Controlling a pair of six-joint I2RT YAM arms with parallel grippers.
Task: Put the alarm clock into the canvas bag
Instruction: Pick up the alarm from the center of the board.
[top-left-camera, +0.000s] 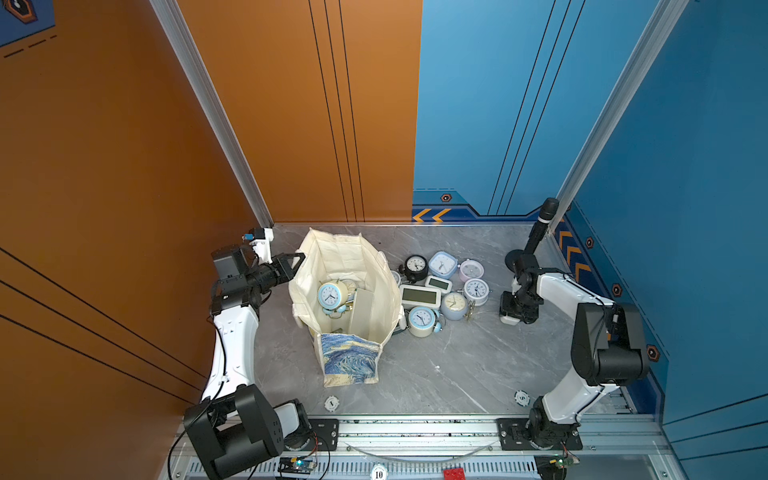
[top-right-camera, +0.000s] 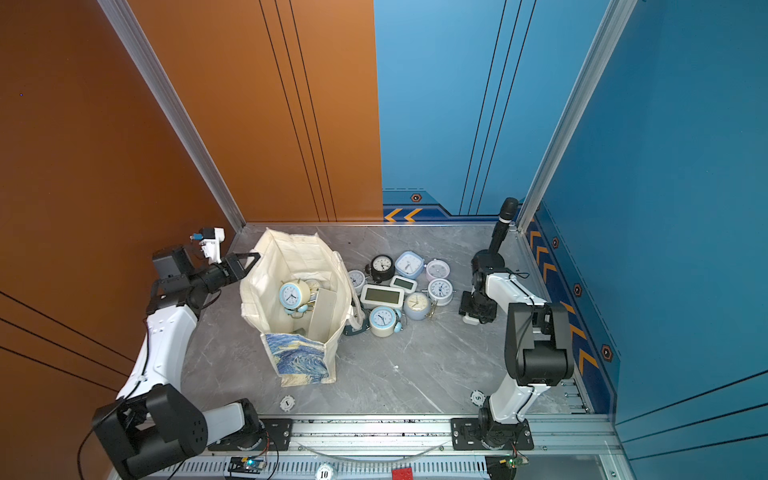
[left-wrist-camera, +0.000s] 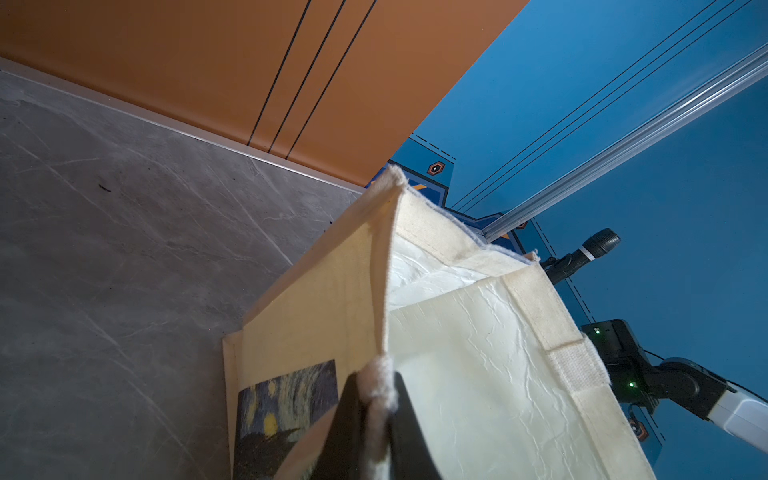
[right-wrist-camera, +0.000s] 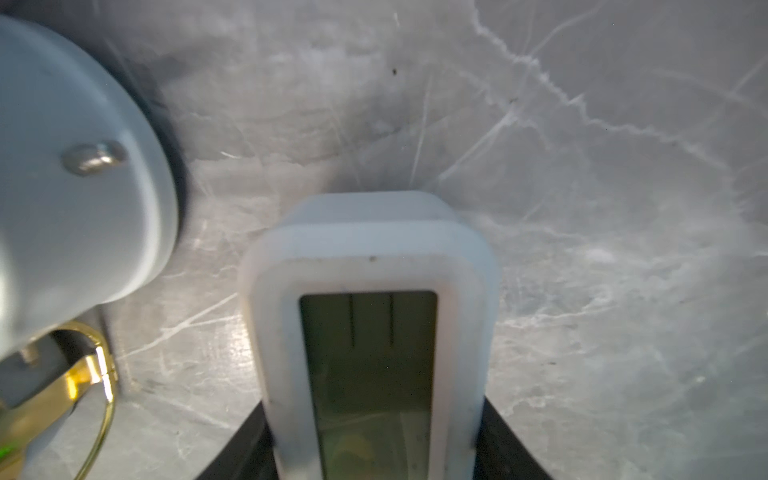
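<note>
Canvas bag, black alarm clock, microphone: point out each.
canvas bag (top-left-camera: 351, 359): in a top view, painted print.
black alarm clock (top-left-camera: 415, 264): in a top view, dial.
microphone (top-left-camera: 549, 206): in a top view, head.

Matt, coarse-woven cream cloth on the canvas bag (left-wrist-camera: 316, 299), frayed at the rim. Inside, a crinkled lining (left-wrist-camera: 478, 353) with a faint plastic-like sheen. Flat, matt printed painting at lower middle of the left wrist view.

Smooth stone-look grey tabletop (top-left-camera: 436, 365), veined white, softly reflective.

White satin-smooth plastic around the digital alarm clock (right-wrist-camera: 374, 241); dull greenish glassy screen.

At the left of the right wrist view, smooth pale grey-blue painted round clock (right-wrist-camera: 83, 208) with a bare metal stud. Below it, a glossy brass-coloured wire handle (right-wrist-camera: 89, 372).

Ribbed, brushed aluminium rail (top-left-camera: 415, 428) along the lower edge in both top views. Matt orange and blue wall panels (top-left-camera: 104, 166).
</note>
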